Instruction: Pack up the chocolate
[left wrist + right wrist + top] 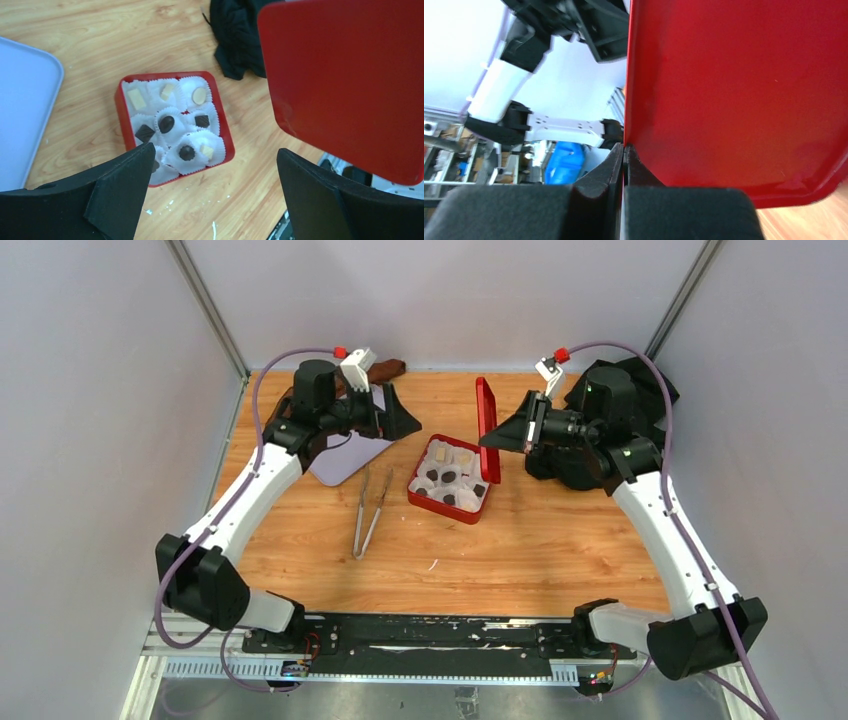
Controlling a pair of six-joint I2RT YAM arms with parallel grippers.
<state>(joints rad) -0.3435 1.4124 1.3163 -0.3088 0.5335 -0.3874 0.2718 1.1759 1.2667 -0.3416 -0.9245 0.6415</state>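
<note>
Chocolate (pixel 166 123): dark, tan and cream pieces, each in a white paper cup, sit in the red box (pixel 120 107) at mid-table, a little towards the far edge.
Fill: the cups form three rows of three. Eight show a piece plainly; the ninth is partly hidden behind a finger of the left gripper.
Loose pieces: none seen on the wood or on the visible part of the grey tray (pixel 345 462) at the far left.
Red lid (pixel 487 425): off the box, held upright on edge in the air just beyond the box's far-right side.
Right gripper (pixel 624 150): jaws clamped together on the lid's rim.
Left gripper (pixel 215 155): jaws wide apart, holding nothing, hanging over the far-left area and looking down at the box.
Tongs (pixel 370 512): lying flat on the wood just left of the box, in no gripper.
Black cloth (pixel 640 380): bunched at the far-right corner.
Done, by judgement: filling looks complete.
Left, by judgement: turn the lid flat, square it over the box and press it down.
Risk: a tilted lid may catch the paper cups.
</note>
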